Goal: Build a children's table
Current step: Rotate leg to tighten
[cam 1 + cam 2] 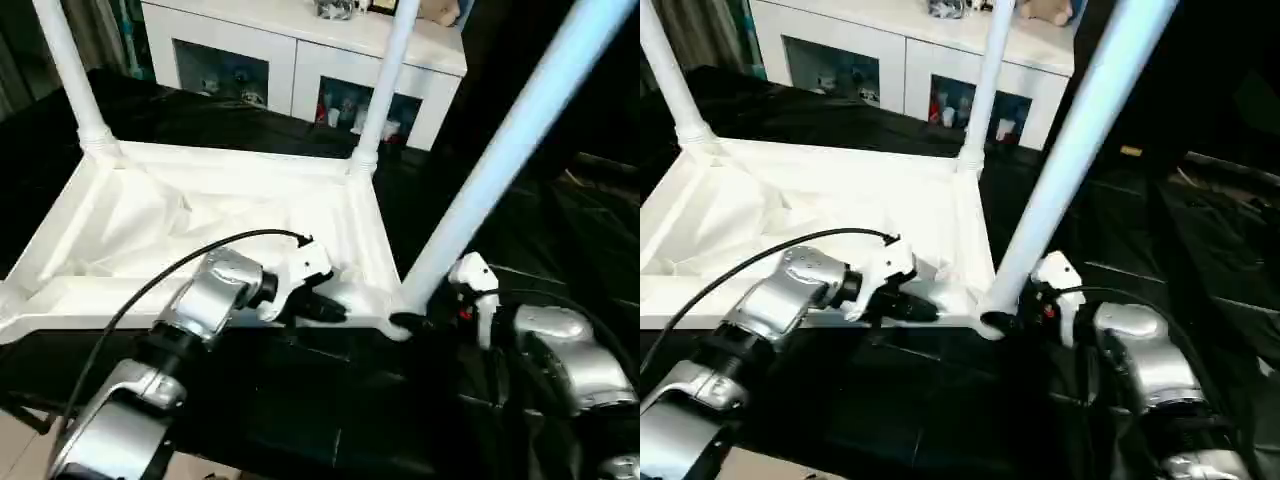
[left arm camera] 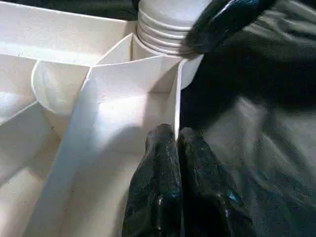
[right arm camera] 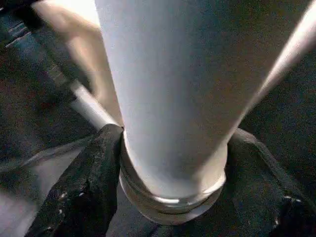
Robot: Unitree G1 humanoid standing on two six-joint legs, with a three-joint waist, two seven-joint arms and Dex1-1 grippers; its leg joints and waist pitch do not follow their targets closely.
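White plastic square tabletop point(image 1: 150, 225) lies upside down on the black cloth-covered surface point(image 1: 560, 230), ribbed underside up, with smooth tapered tube legs standing at its 11 o'clock point(image 1: 70, 75) and 1 o'clock point(image 1: 385, 85) corners. The left gripper point(image 2: 177, 148) is clenched on the thin rim wall near the 5 o'clock corner. The right gripper point(image 3: 170, 197) grasps the third white tube leg point(image 1: 510, 145) at its ringed base, leaning toward 1 o'clock.

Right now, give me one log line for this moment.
left gripper: shut on tabletop rim | right gripper: shut on leg base | two legs standing
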